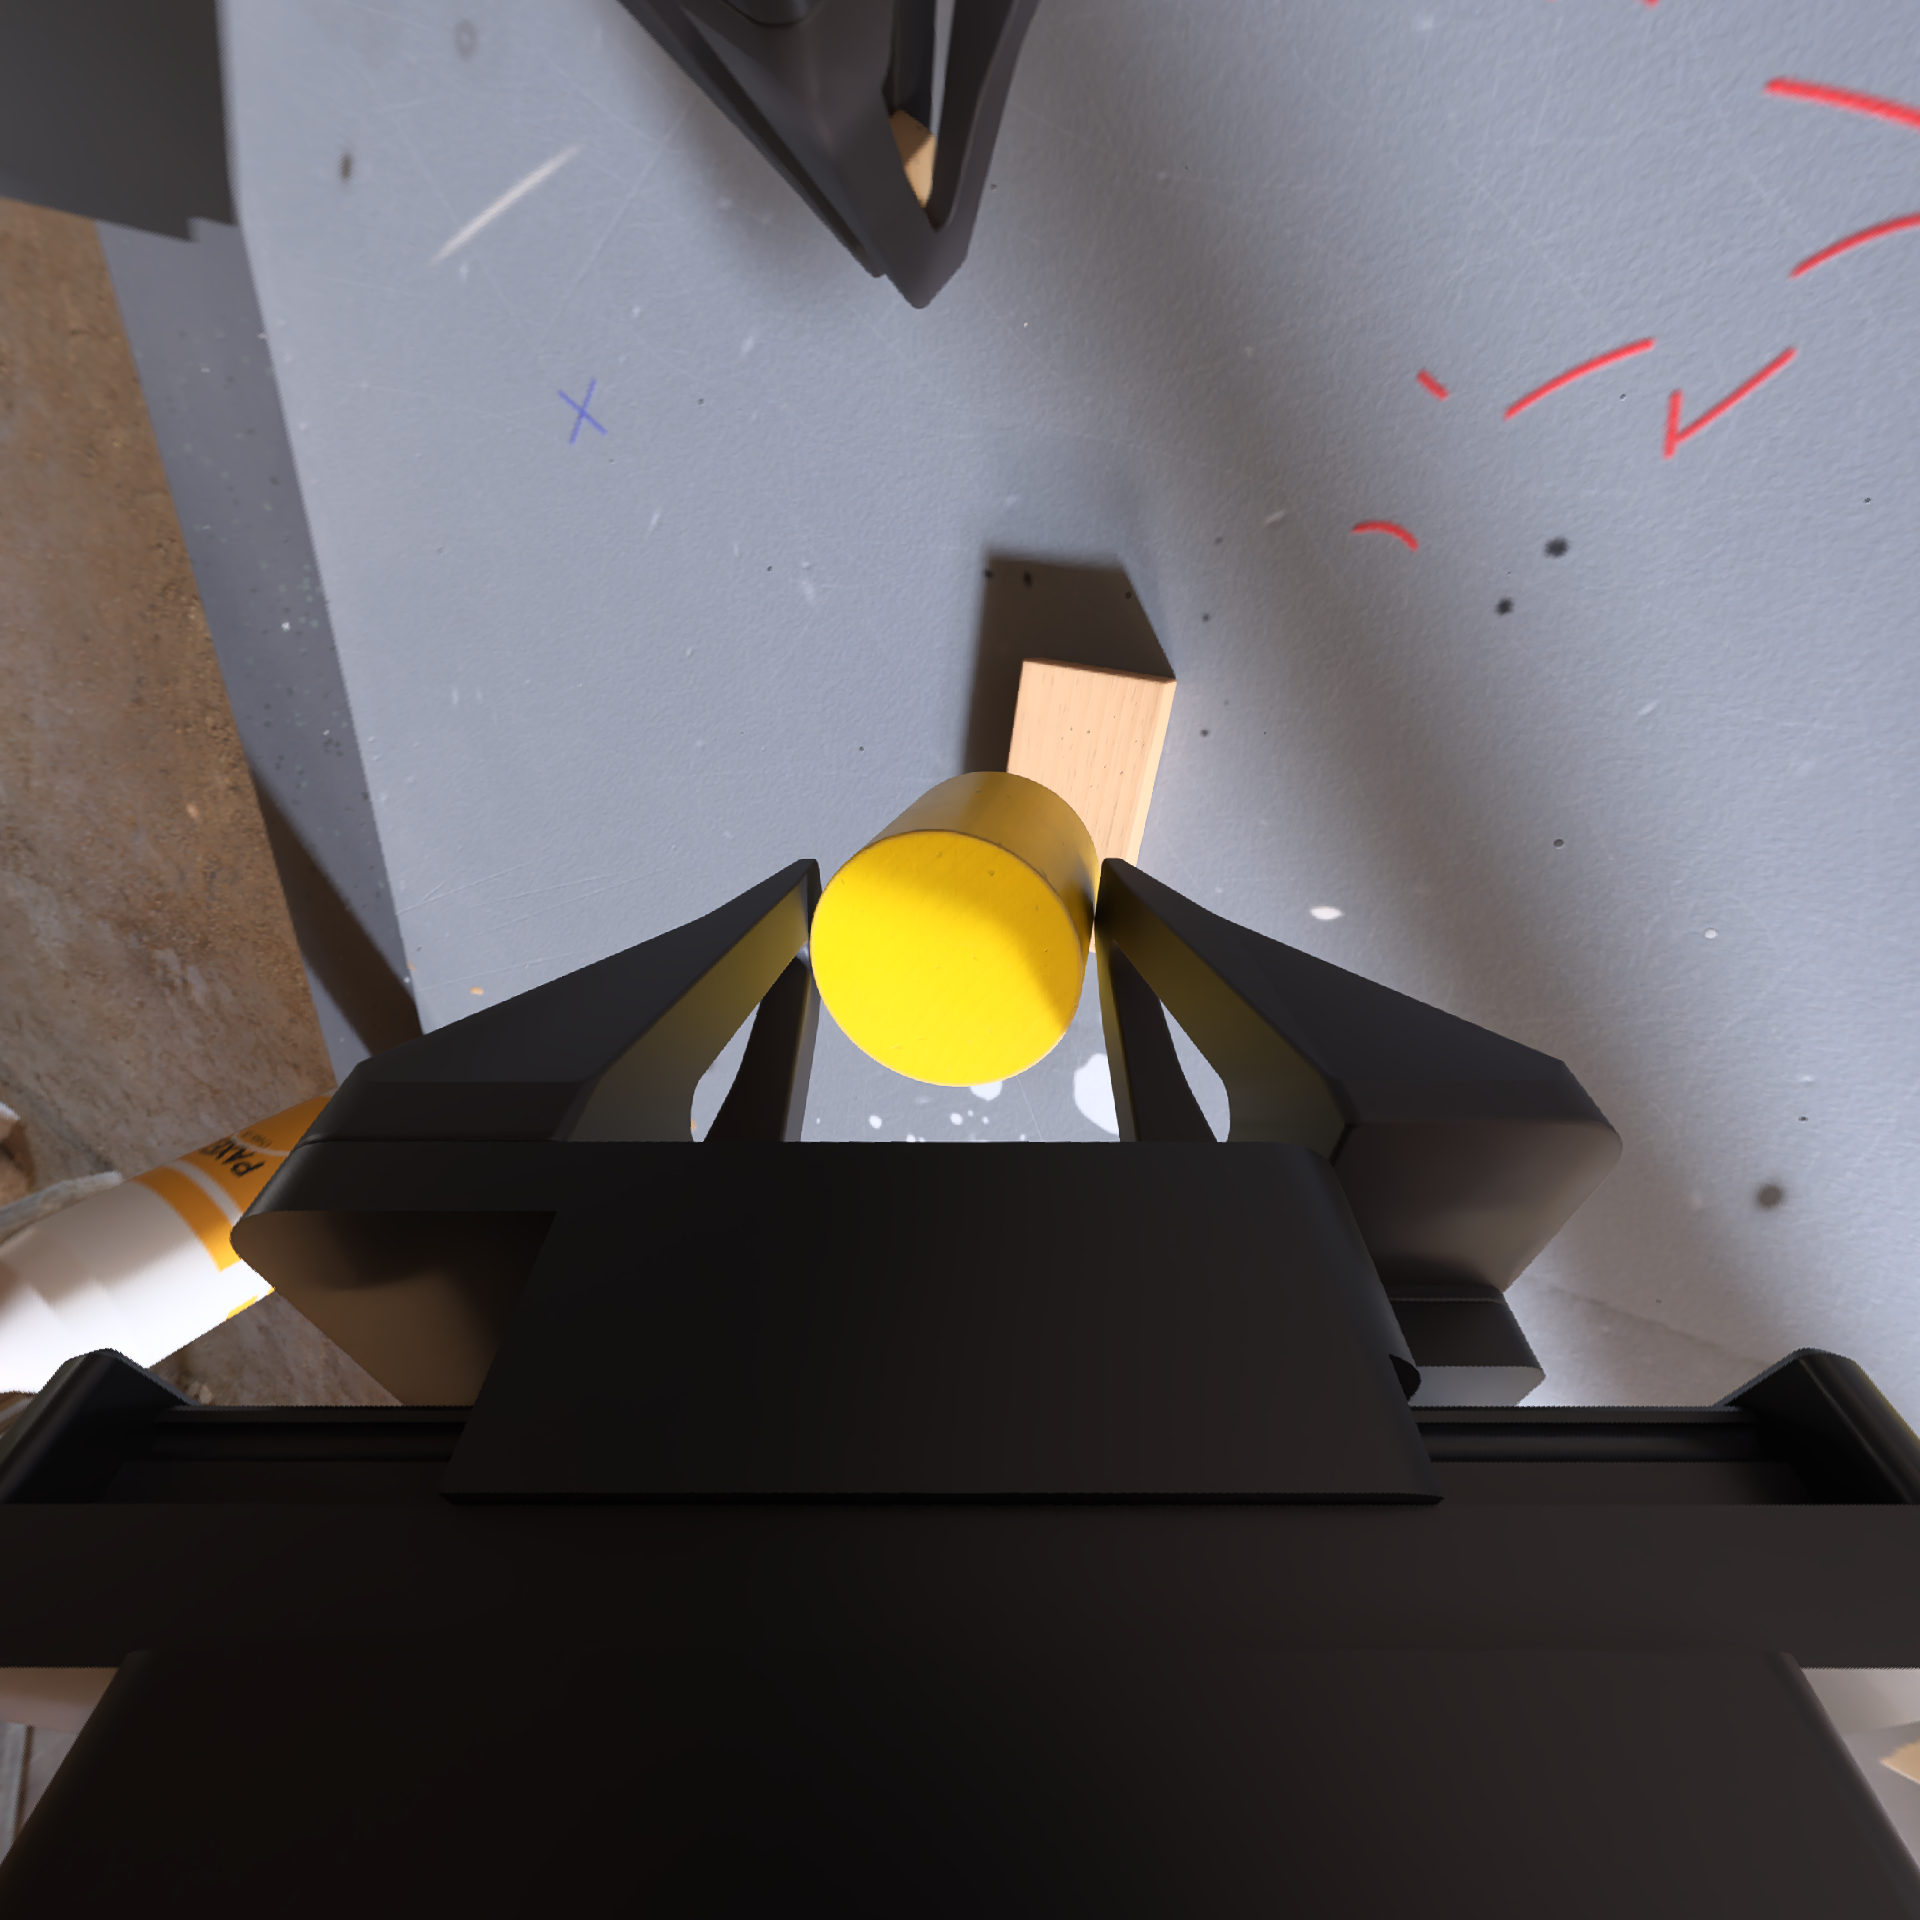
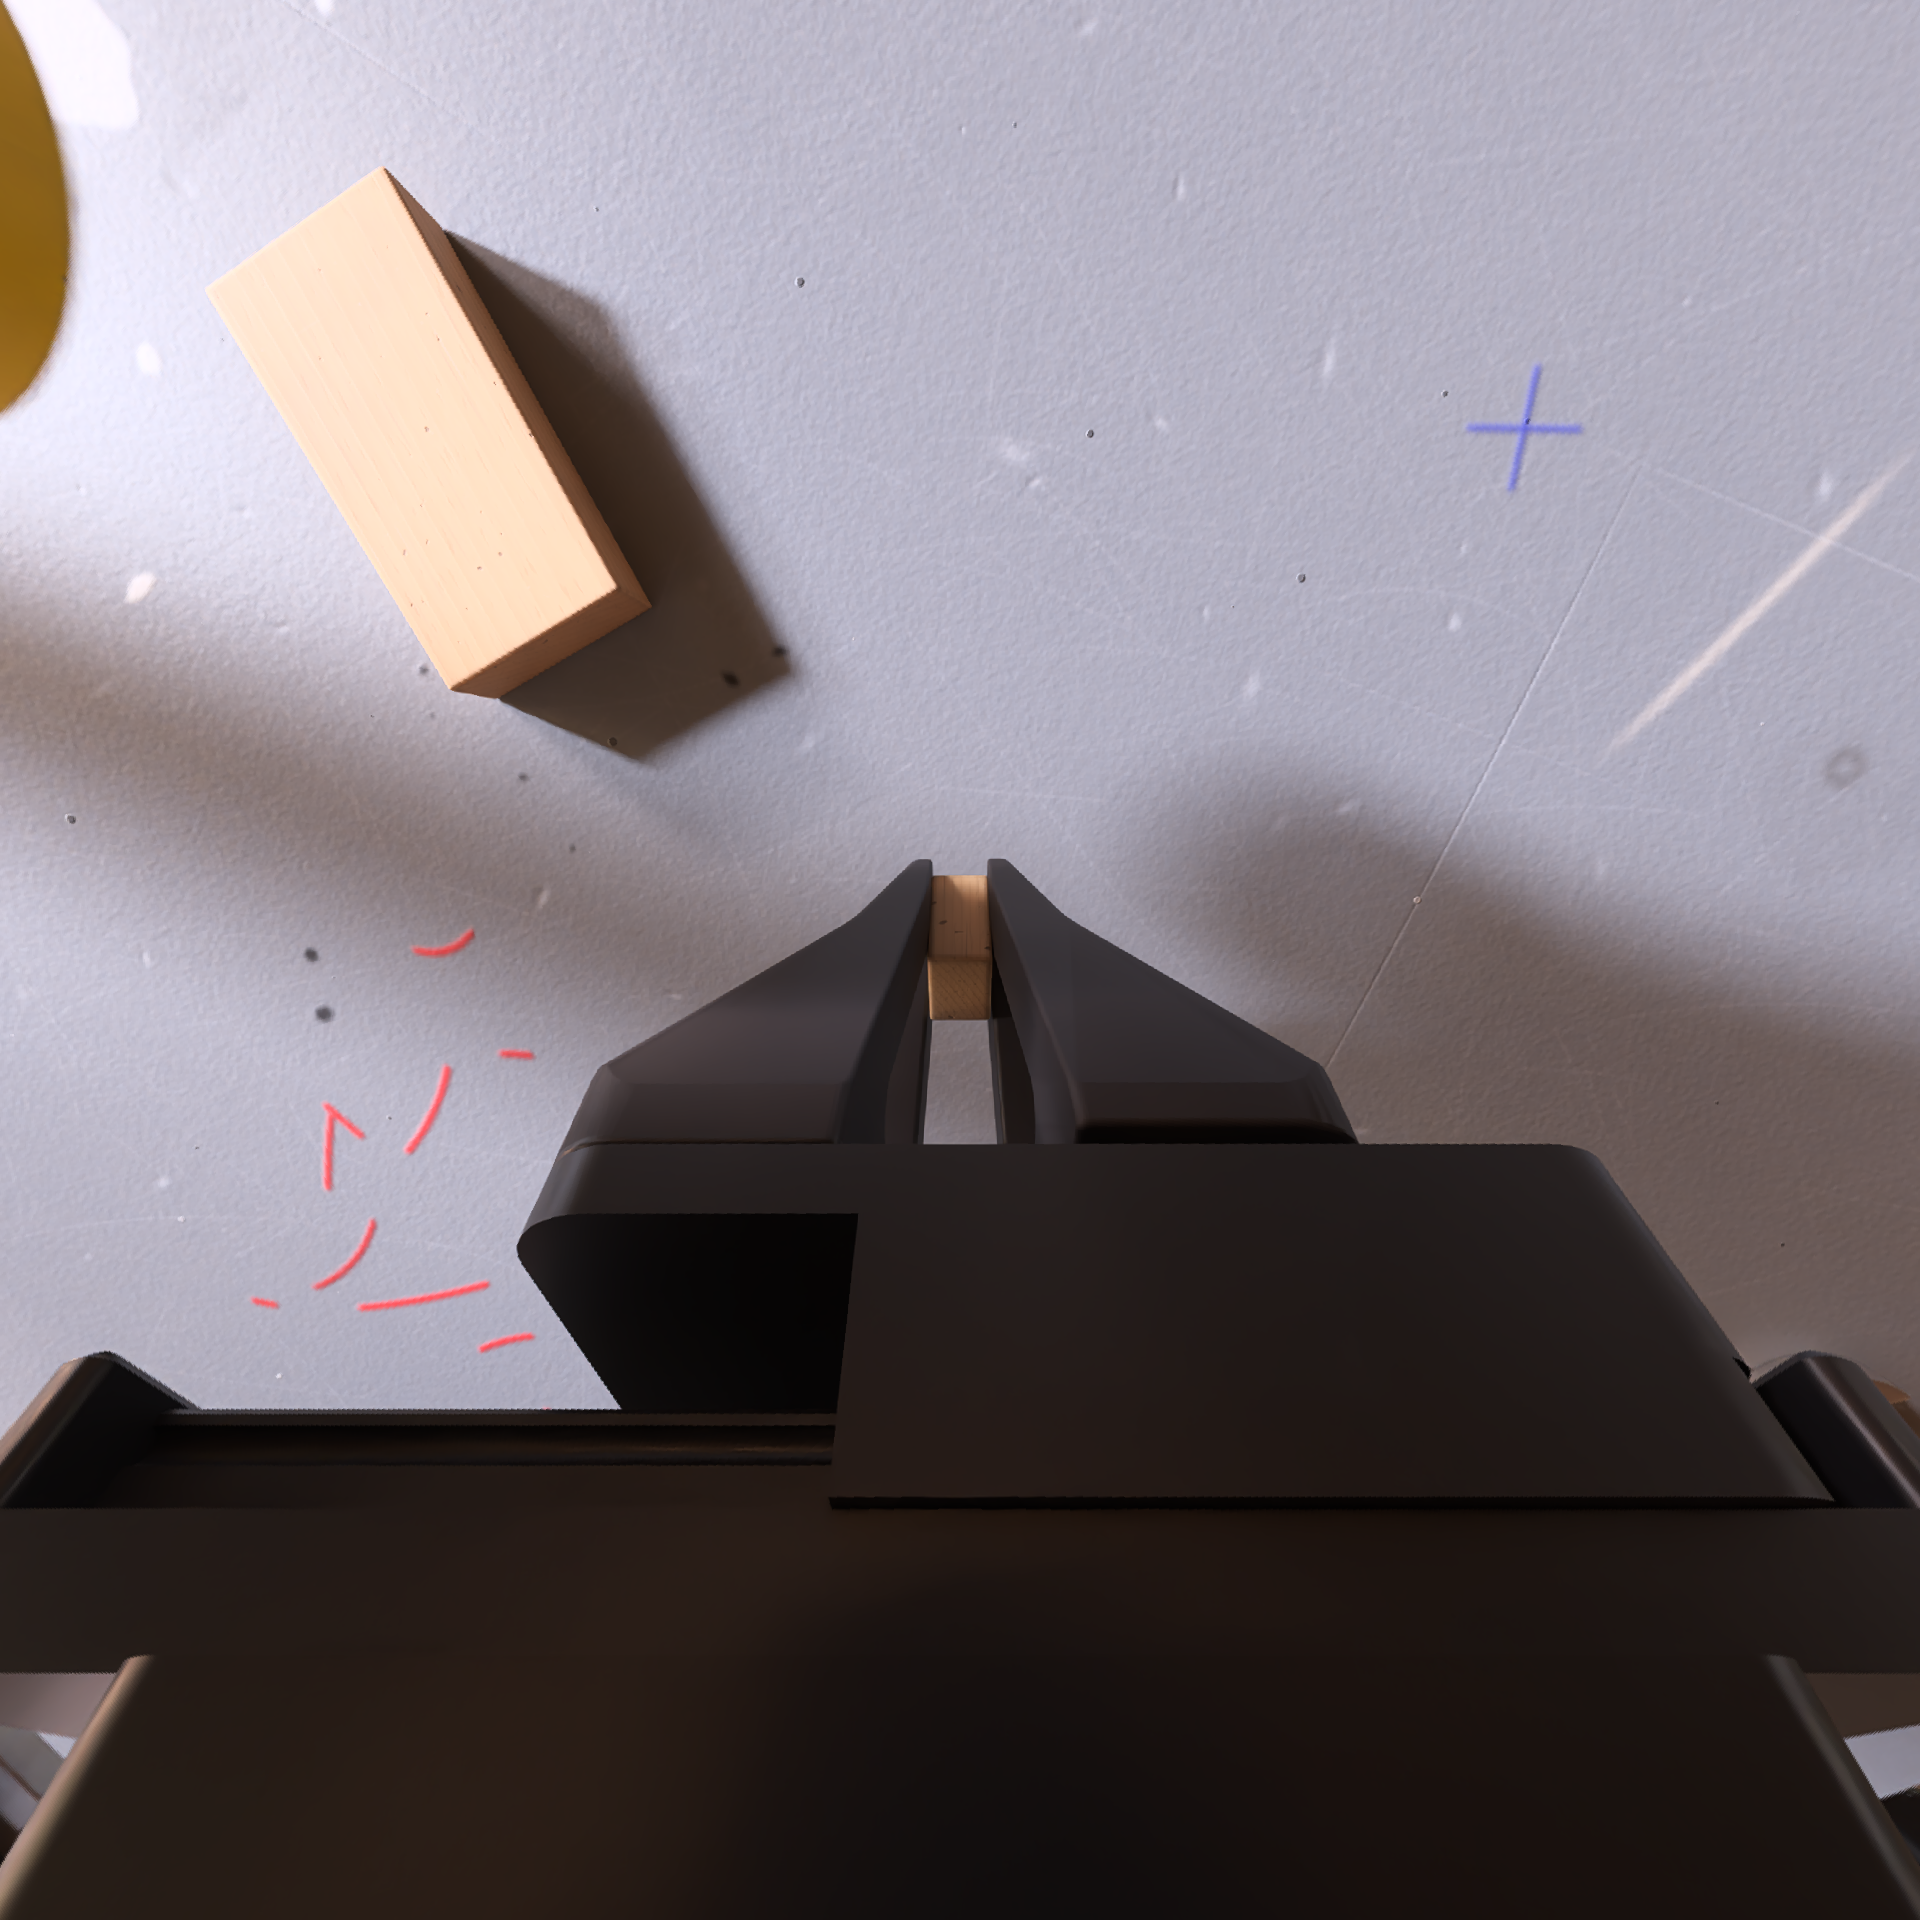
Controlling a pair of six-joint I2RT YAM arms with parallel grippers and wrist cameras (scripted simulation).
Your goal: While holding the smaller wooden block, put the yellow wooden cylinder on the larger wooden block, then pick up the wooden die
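Observation:
My left gripper (image 1: 954, 894) is shut on the yellow wooden cylinder (image 1: 951, 971) and holds it above the grey table, its round end facing the camera. The larger wooden block (image 1: 1091, 748) lies flat on the table just beyond and below the cylinder; it also shows in the right wrist view (image 2: 426, 426). My right gripper (image 2: 959, 883) is shut on the smaller wooden block (image 2: 958, 956), held above the table. The right gripper also shows in the left wrist view (image 1: 914, 208) at the top, with the small block (image 1: 914, 156) between its fingers. The die is not in view.
The grey table (image 1: 727, 520) has red scribbles (image 1: 1662, 395) and a blue cross (image 1: 584, 410). Its left edge meets a brown floor (image 1: 104, 727). A white and orange tube (image 1: 135, 1247) lies at the lower left. A yellow edge (image 2: 26, 239) shows at the right wrist view's left border.

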